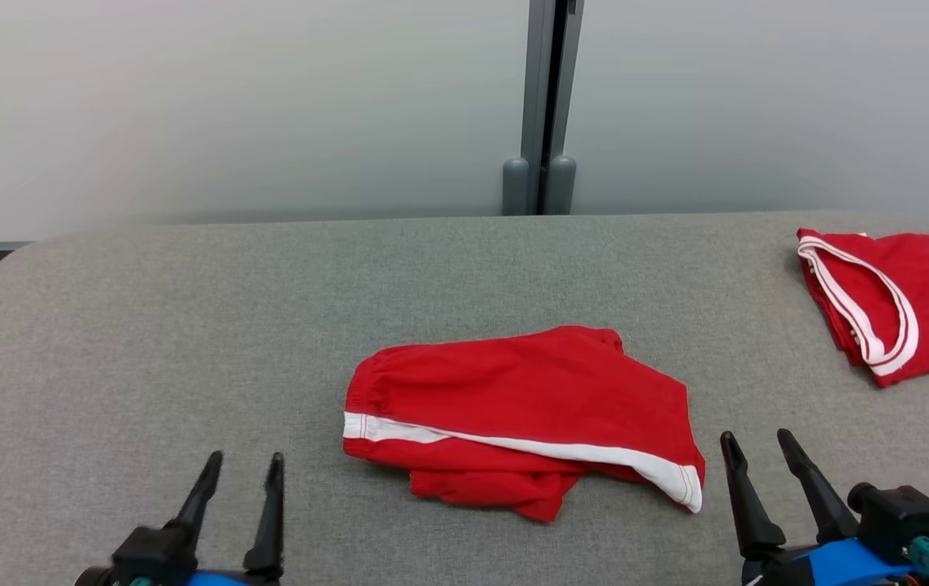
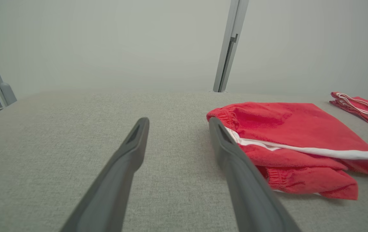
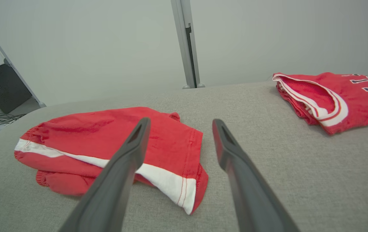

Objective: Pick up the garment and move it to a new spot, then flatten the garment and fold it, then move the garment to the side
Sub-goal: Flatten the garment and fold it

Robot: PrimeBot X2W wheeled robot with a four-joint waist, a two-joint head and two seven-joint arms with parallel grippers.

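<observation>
Over to the left gripper (image 1: 246, 460): spread wide, nothing between the fingers, low at the near left above bare grey cloth. Same story for the right gripper (image 1: 755, 439): parted, empty, poised at the near right, just beside the hem corner of the red shorts (image 1: 529, 391) and not touching them.

And there, the shorts themselves: in the middle of the padded grey table (image 1: 147, 325), between the two grippers and a little further out. Roughly folded, not neat. Elastic waistband bunched toward the left, white side stripe slanting across the front to the right hem, a crumpled flap of red poking out underneath at the near edge.

From the left wrist: waistband just beyond the right-hand finger, no contact to be seen. From the right wrist: left-hand finger crossing in front of the stripe, right-hand finger over bare table.

Off at the far right, well apart, a folded red jersey (image 1: 912, 301) with white trim and dark lettering. Behind it all, pale wall panels (image 1: 228, 106) and a grey post (image 1: 544, 98).
</observation>
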